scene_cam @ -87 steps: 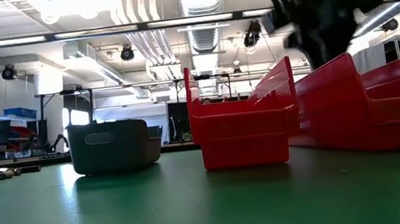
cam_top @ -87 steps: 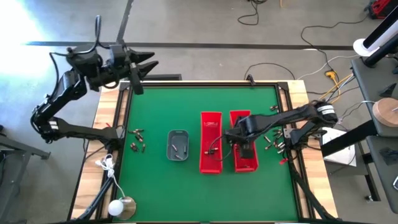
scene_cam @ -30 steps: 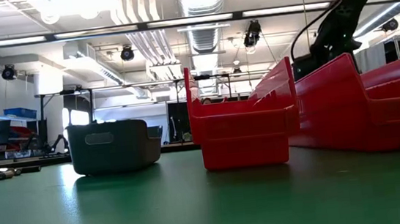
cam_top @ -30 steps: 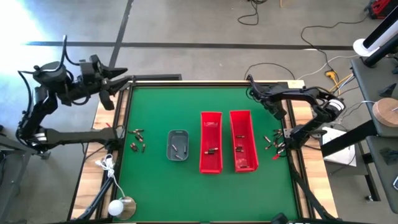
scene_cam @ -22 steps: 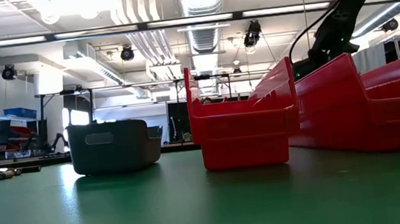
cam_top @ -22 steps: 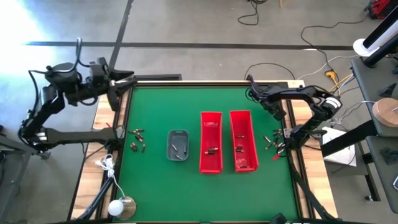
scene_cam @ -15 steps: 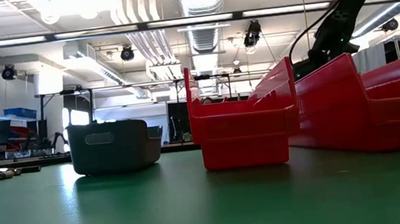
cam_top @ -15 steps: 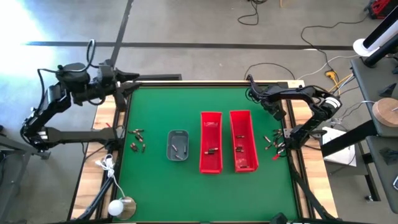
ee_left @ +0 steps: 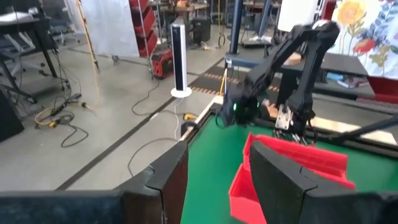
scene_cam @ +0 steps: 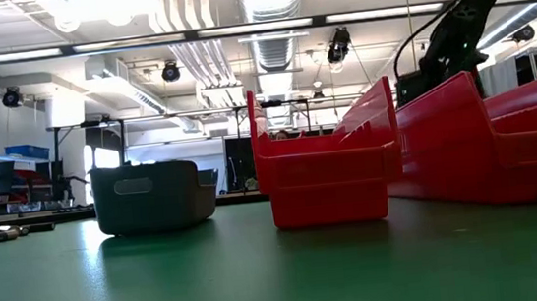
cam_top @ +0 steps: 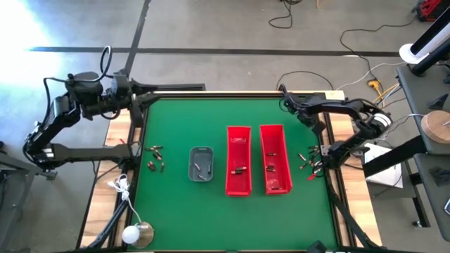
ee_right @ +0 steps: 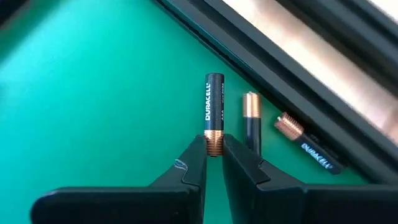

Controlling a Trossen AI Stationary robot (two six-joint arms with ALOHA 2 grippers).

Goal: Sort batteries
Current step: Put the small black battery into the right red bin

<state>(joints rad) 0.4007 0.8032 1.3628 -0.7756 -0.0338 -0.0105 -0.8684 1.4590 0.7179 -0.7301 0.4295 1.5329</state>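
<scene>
A slim black battery with a copper end [ee_right: 214, 113] stands out forward from the right gripper [ee_right: 213, 160], its copper end pinched between the two dark fingertips, above the green desk [ee_right: 93, 106]. Two more copper-tipped black batteries [ee_right: 251, 123] lie just beside it, near the desk's dark edge rail [ee_right: 292, 81]. The left gripper [ee_left: 214, 177] hangs with jaws apart at the far left corner.

The right gripper [ee_right: 213, 152] hangs low over the far right corner of the table, its arm bent back from the table's right edge, and its two dark fingers [ee_right: 193, 163] are pinched together on the copper end of a battery [ee_right: 214, 122], which stands out beyond the tips. The left gripper [ee_left: 214, 180] is raised off the table's far left corner, pointing level across the table toward the right arm [ee_left: 273, 68], with its jaws partly open and nothing between them.
</scene>
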